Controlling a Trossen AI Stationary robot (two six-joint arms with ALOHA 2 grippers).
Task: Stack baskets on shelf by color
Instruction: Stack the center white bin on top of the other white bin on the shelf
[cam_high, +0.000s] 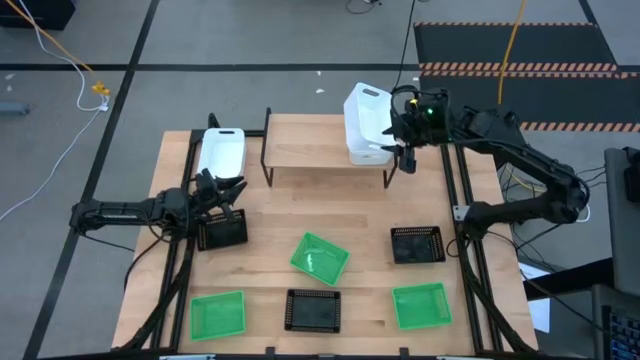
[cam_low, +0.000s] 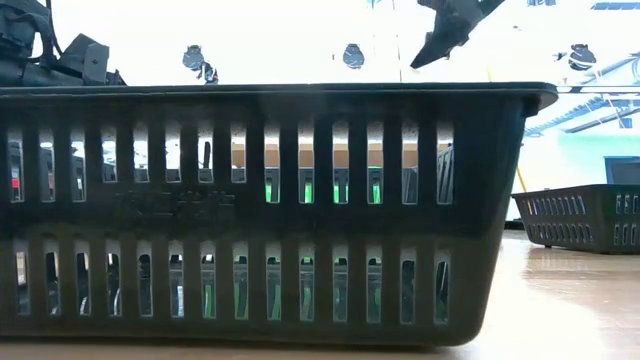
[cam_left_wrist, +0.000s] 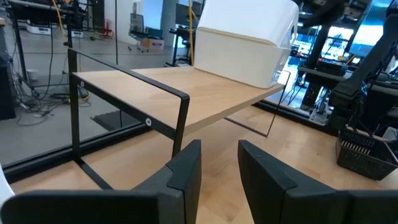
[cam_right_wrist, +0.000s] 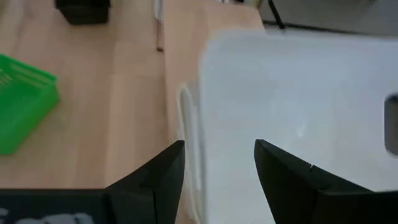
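Observation:
White baskets (cam_high: 368, 125) stand one inside another on the right end of the light-wood shelf (cam_high: 320, 150); they also show in the left wrist view (cam_left_wrist: 245, 43). My right gripper (cam_high: 403, 158) is open at the stack's right near corner, with the upper basket's wall (cam_right_wrist: 193, 124) between its fingers. Another white basket (cam_high: 222, 152) lies on the table left of the shelf. My left gripper (cam_high: 225, 195) is open and empty above a black basket (cam_high: 222, 232), pointing toward the shelf (cam_left_wrist: 186, 93). My right gripper comes at the white stack from above, one finger (cam_right_wrist: 283, 174) over the inside of the upper basket and one finger (cam_right_wrist: 158, 171) outside its wall (cam_right_wrist: 189, 106). I cannot tell whether the fingers touch the wall.
Three green baskets (cam_high: 320, 258) (cam_high: 217, 314) (cam_high: 421, 305) and two more black ones (cam_high: 313, 310) (cam_high: 417, 244) lie on the near half of the table. The near black basket (cam_low: 270, 210) fills the low view. The shelf's left and middle parts are bare.

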